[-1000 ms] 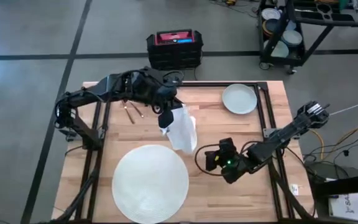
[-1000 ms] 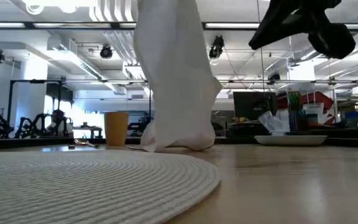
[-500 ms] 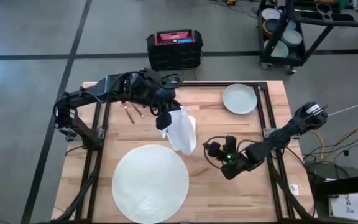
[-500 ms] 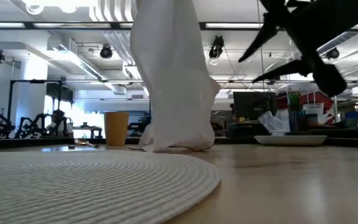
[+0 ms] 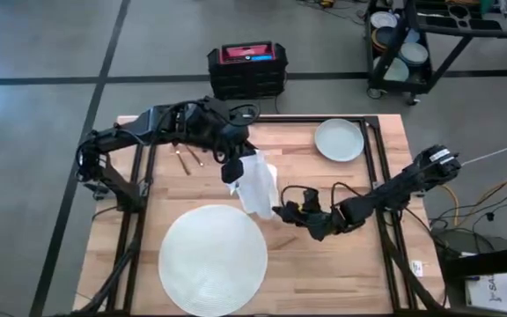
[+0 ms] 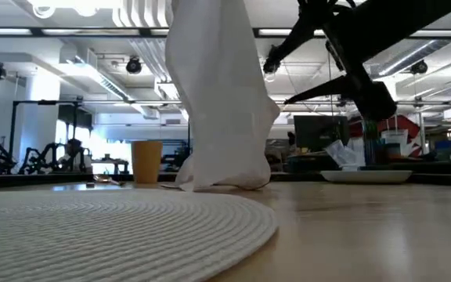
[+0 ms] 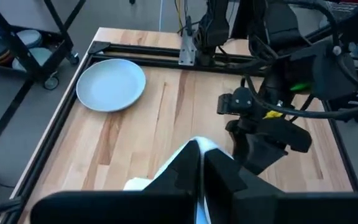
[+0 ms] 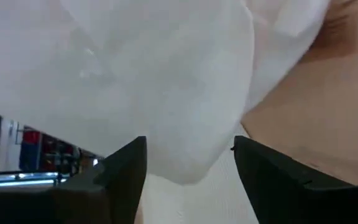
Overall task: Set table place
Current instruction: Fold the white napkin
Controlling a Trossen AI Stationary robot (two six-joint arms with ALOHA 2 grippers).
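Top-down view of the tabletop (image 5: 324,264). The left gripper (image 5: 231,167), at frame centre, holds a white cloth napkin (image 5: 258,185) with its jaws clamped on the upper edge; the napkin hangs down, its lower folds resting on the wood just beyond the far rim of the place (image 5: 214,258), the large round white mat at lower centre. The right gripper (image 5: 282,211) reaches in from the right at the napkin's lower corner, jaws apart; its wrist view shows the cloth directly ahead, between the two fingers (image 8: 120,171). The pale plate (image 5: 339,139) sits well apart at the upper right, and two utensils (image 5: 188,157) lie at the upper left. Judged step: a two-handed hold on the napkin is being set up. The next move calls for closing the right jaws on the free corner, then spreading the cloth flat beside the mat.
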